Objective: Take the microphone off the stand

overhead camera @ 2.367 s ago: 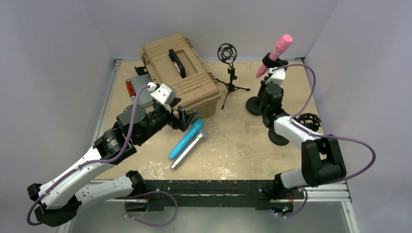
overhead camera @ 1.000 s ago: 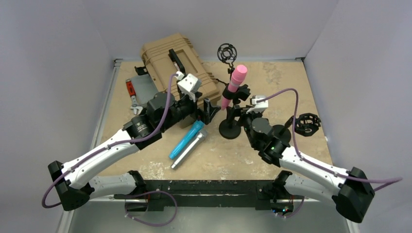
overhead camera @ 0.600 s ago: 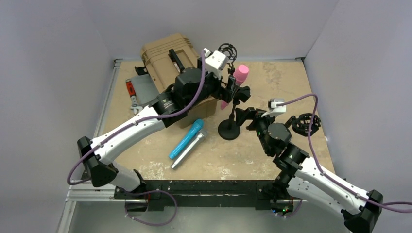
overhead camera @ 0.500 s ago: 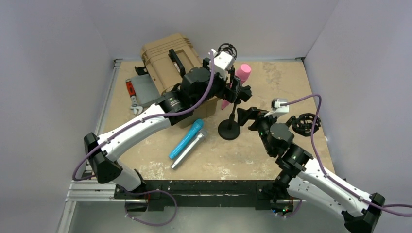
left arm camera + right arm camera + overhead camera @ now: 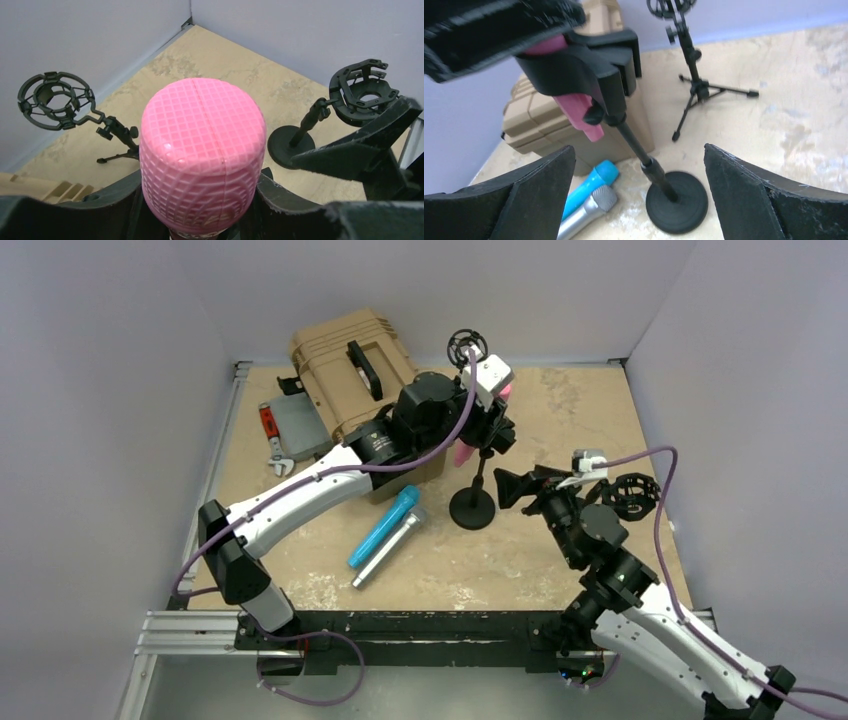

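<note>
The pink microphone (image 5: 202, 150) sits in the black clip (image 5: 589, 70) of the round-based stand (image 5: 472, 508) at mid-table. My left gripper (image 5: 490, 415) reaches over it from the left. In the left wrist view its fingers (image 5: 287, 200) press both sides of the pink grille head, so it is shut on the microphone. The pink tail (image 5: 576, 112) pokes out below the clip. My right gripper (image 5: 515, 487) stands open just right of the stand, level with the pole (image 5: 639, 150) and not touching it.
A tan hard case (image 5: 365, 390) lies at the back left, with a red and grey item (image 5: 290, 430) beside it. A tripod with a shock mount (image 5: 468, 348) stands behind. Another shock-mount stand (image 5: 630, 492) is on the right. Blue (image 5: 385, 525) and silver (image 5: 390, 548) microphones lie near the front.
My left arm swung right over the case and shut its jaws on the pink head. My right gripper let go of the stand and drew back a little, now wide open.
</note>
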`<state>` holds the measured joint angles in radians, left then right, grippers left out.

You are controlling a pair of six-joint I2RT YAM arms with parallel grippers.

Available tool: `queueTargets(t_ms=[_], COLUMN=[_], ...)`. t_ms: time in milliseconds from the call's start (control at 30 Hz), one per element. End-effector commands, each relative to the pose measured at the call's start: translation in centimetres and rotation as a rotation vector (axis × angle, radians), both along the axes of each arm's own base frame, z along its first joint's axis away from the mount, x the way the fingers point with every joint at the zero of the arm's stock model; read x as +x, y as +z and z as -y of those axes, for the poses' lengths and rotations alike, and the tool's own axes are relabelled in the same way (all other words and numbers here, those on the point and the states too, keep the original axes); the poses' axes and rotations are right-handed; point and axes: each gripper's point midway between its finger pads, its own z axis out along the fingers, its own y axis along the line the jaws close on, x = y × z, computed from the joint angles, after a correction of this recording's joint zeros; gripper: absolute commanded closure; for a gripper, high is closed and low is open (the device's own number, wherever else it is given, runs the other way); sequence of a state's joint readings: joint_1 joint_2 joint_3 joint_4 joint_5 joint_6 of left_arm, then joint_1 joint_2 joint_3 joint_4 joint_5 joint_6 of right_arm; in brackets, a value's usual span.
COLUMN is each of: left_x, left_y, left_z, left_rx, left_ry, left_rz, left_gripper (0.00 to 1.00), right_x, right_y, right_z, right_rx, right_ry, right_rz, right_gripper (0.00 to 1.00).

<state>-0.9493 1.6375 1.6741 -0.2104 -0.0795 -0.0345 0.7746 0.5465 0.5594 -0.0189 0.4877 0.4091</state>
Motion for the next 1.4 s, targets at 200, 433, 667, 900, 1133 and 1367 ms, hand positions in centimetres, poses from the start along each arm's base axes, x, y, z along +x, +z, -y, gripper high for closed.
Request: queueTargets(t_ms=[200, 433, 667, 900, 1133, 1367], left_x=[-4.3, -6.7, -8.0, -8.2, -7.9, -7.9], left_y=[3.7, 3.5, 3.3, 3.4, 3.9, 3.9], left_z=[-1.9, -2.3, -2.5, -2.7, -2.4, -1.6], left_rx=[-0.038, -0.042, -0.064, -0.062, -0.077, -0.095], left_ry=[-0.363, -0.483, -0.530, -0.537, -0.540, -0.574], left_rz=[0.116, 0.110, 0.110, 0.125, 0.125, 0.097], left_gripper=[1.00, 1.00, 1.00, 1.00, 1.00, 1.00], right_x=[-2.7, -4.0, -3.3, -3.0, -2.9, -2.2], right_y=[7.6, 8.3, 7.8, 6.6, 4.7, 4.0], right_z=[-1.9, -4.2, -4.9, -4.8, -5.5, -5.5], right_rx=[-0.036, -0.077, -0.194, -0.204, -0.191, -0.175], right_ry=[0.276, 0.393, 0.413, 0.452, 0.507, 0.496], right_rz=[0.528, 0.762, 0.859, 0.848, 0.807, 0.786], right_gripper=[0.01, 0.02, 0.11, 0.22, 0.29, 0.29])
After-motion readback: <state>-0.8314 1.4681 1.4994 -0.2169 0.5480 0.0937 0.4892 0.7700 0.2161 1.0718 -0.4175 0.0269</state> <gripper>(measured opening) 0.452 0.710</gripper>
